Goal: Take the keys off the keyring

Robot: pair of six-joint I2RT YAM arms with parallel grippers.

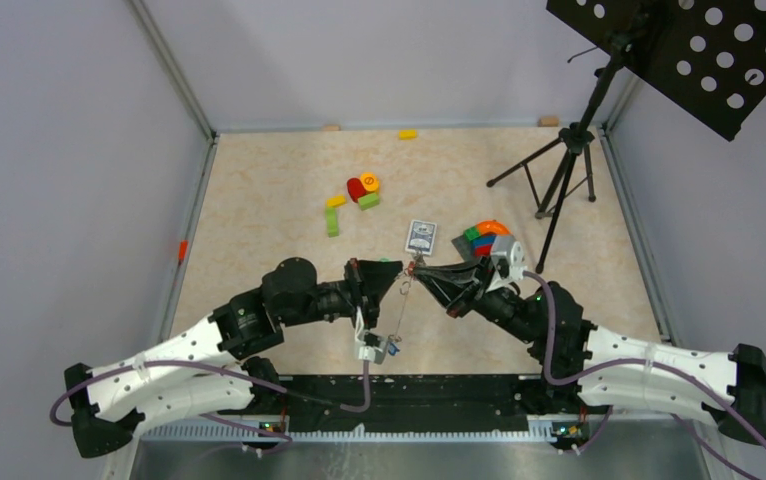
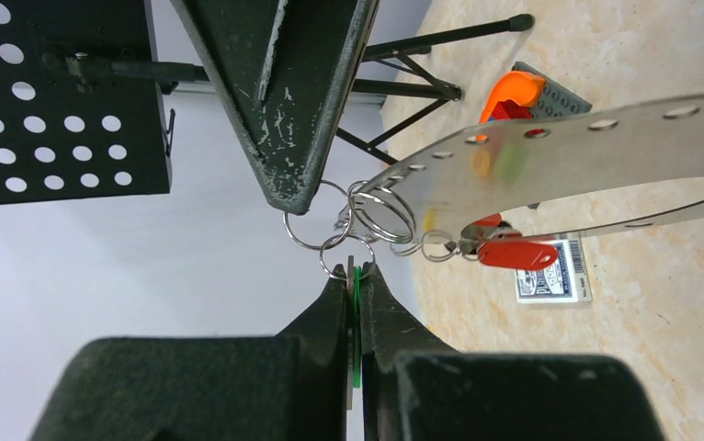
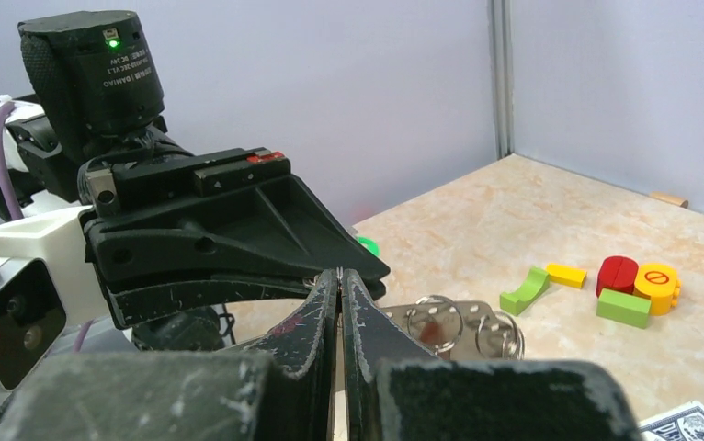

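- Held up off the table [image 1: 259, 200]: the keyring [image 2: 569, 147], a flat grey band with holes, slung between both arms just near of the playing-card box [image 2: 553, 272]. In the top view, shows as a thin loop trailing toward the near edge.
- On the left gripper [image 2: 356, 280]: jaws pressed together on the green tag [image 2: 356, 317] of one key, seen edge-on between the fingers.
- On the right gripper [image 3: 340, 280]: jaws pressed together as well, tip to tip with the left one. Appears to nip one of the small split rings [image 2: 378, 219], though the exact contact is partly hidden.
- Above the green tag: its own little ring, linked into that cluster of rings, so judged not yet free.
- Right of the cluster: the red-tagged key [image 2: 516, 254], hanging from a ring on the band, also still on.
- At the near end of the loop: a blue tag [image 1: 395, 348], small in the top view, probably another key still attached.
- No key seen lying loose on the table; only the toy blocks [image 1: 361, 190] far off to the left and more by the card box.
- Judged early in the task: nothing off yet, every visible key left to remove, starting most likely with the green one.
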